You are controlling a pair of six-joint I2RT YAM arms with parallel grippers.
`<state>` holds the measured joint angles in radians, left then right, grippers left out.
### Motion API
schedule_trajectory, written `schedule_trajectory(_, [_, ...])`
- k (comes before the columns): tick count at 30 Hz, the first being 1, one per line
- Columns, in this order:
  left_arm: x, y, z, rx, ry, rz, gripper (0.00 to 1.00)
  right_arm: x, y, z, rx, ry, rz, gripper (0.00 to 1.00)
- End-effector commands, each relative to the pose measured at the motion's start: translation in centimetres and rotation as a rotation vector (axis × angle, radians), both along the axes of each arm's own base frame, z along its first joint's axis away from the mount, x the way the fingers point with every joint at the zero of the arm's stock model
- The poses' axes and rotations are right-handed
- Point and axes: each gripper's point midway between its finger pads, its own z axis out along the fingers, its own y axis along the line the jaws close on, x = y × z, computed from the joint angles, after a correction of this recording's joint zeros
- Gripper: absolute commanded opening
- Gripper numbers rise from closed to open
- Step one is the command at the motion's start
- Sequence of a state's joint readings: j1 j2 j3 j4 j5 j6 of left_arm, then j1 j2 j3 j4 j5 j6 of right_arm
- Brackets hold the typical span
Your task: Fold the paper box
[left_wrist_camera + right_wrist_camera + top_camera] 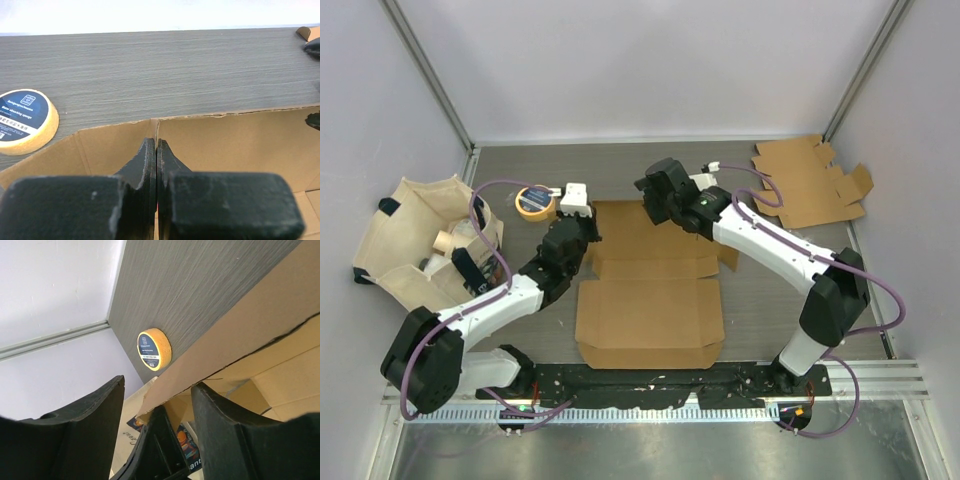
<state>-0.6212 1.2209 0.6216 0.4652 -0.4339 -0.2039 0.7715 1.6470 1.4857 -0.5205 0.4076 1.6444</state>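
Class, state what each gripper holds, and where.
Left gripper: jaws shut at the far-left corner of the brown cardboard box; grip unclear. Right gripper: open, holding nothing.

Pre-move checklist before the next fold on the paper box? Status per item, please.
1. Left gripper shut at the seam of the far flap: ok.
2. Card actually pinched between its fingers: cannot tell.
3. Right gripper open at the far flap's edge: ok.
4. Far flap lifted off the table: ok.
5. Yellow disc apart from the paper box: ok.
6. Spare cardboard apart from the paper box: ok.
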Motion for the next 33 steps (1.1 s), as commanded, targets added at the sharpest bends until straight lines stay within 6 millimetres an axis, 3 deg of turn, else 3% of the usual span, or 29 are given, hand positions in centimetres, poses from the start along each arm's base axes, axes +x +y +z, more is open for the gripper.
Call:
schedule_trajectory(1, [-0.1,0.1,2.9,-0.059,-0.095,0.026,0.0,0.8,0.3,-0.7,0.015,0.018,-0.062,0.57])
schedule_trajectory(9, [-0.5,0.3,2.1,-0.069,-0.109,0.03,0.0,1.2,0.4,-2.1,0.042,0.018,-0.094,0.44])
schedule_trajectory(12, [-0.9,0.4,1.8,-0.083,-0.123,0.025,0.0,1.3,0.5,-2.2,0.043,0.0,-0.086,0.29])
schedule_trajectory(14, [-1.2,0.5,1.2,-0.088,-0.125,0.023,0.0,0.7,0.5,-3.4,0.027,0.003,-0.066,0.17])
schedule_trajectory(15, [-1.3,0.6,0.8,-0.086,-0.118,0.028,0.0,0.7,0.8,-2.9,0.039,-0.026,-0.057,0.12])
schedule_trajectory(16, [-1.5,0.7,0.7,-0.094,-0.124,0.031,0.0,0.0,0.8,-4.2,0.018,-0.023,-0.038,0.09])
schedule_trajectory(18, [-2.0,1.1,-0.2,-0.09,-0.112,0.036,0.0,-0.4,1.0,-3.4,0.031,-0.086,-0.011,0.05])
schedule_trajectory(19, [-2.2,1.3,-0.5,-0.093,-0.108,0.038,0.0,-0.8,0.4,-4.7,0.005,-0.084,-0.014,0.04])
schedule_trajectory(22, [-3.2,1.3,-1.1,-0.108,-0.087,0.025,0.01,-1.9,0.2,-4.7,0.008,-0.139,0.008,0.01])
schedule_trajectory(27, [-4.1,0.9,-0.5,-0.156,-0.061,-0.006,0.07,-0.9,0.9,-2.8,0.082,-0.278,0.045,0.01])
schedule_trajectory(29, [-3.6,0.8,0.9,-0.142,-0.08,-0.001,0.16,0.1,2.1,-1.4,0.127,-0.329,0.074,0.01])
schedule_trajectory(30, [-3.4,0.9,0.7,-0.115,-0.067,0.008,0.24,0.9,2.1,-0.5,0.146,-0.355,0.064,0.02])
schedule_trajectory(31, [-2.9,1.2,1.9,-0.116,-0.083,0.04,0.27,1.4,2.3,-0.1,0.156,-0.37,0.066,0.02])
schedule_trajectory(33, [-2.2,1.9,2.2,-0.089,-0.075,0.092,0.3,2.7,2.7,0.9,0.187,-0.409,0.081,0.04])
